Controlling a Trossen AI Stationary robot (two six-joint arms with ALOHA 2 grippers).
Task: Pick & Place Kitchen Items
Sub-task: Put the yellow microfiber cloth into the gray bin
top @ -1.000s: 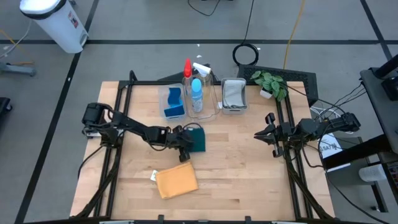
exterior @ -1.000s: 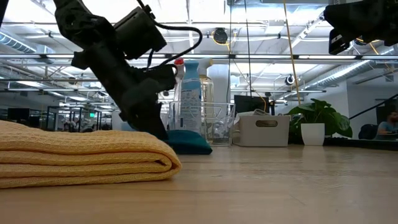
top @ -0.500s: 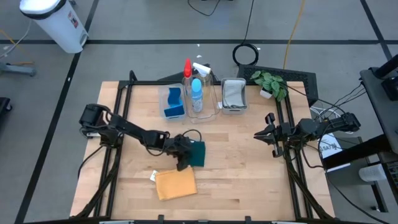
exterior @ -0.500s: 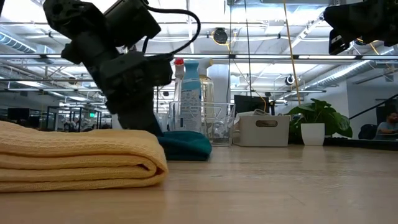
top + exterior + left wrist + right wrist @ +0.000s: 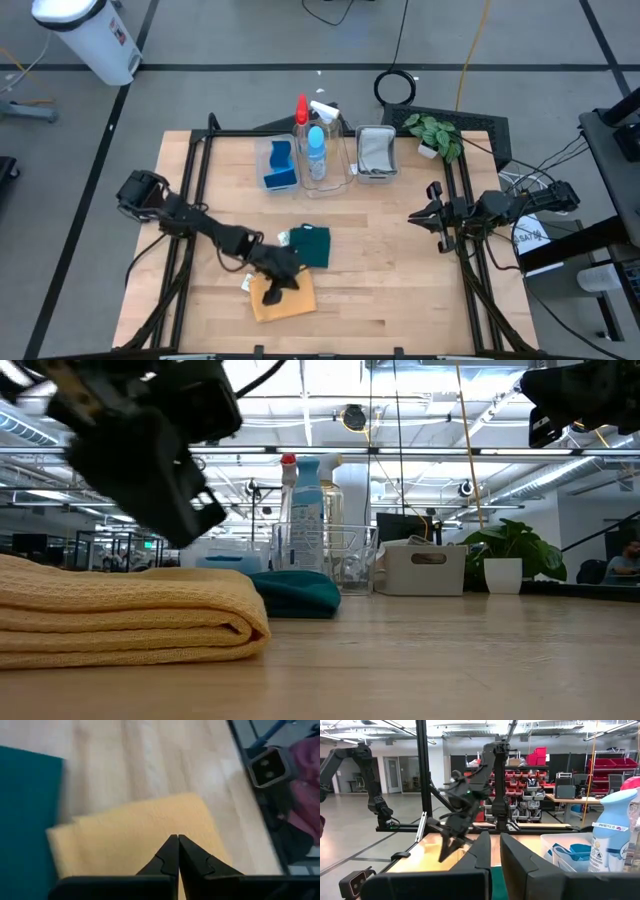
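Observation:
A folded orange cloth (image 5: 295, 300) lies flat near the table's front edge, left of centre. It also shows in the low view (image 5: 120, 610) and the left wrist view (image 5: 135, 830). My left gripper (image 5: 278, 285) hovers shut just above its far part, pointing slantwise down; its fingertips (image 5: 177, 837) are together, and the low view shows a gap under it. A dark-green cloth (image 5: 313, 245) lies flat just beyond the orange one, to the right of the gripper. My right gripper (image 5: 418, 217) waits shut at the right edge, raised off the table.
At the back stand two clear bins, one with a blue sponge (image 5: 278, 165), one with spray bottles (image 5: 315, 150), and an opaque grey bin with a grey cloth (image 5: 375, 150). A potted plant (image 5: 435, 133) stands at the back right. Bare wood (image 5: 390, 270) lies between the cloths and my right arm.
My left gripper has swung from the dark-green cloth toward the table's near edge, rising a little, and is now over the orange cloth. The dark-green cloth first slid a short way toward the near edge with the gripper, then stayed where it lies.

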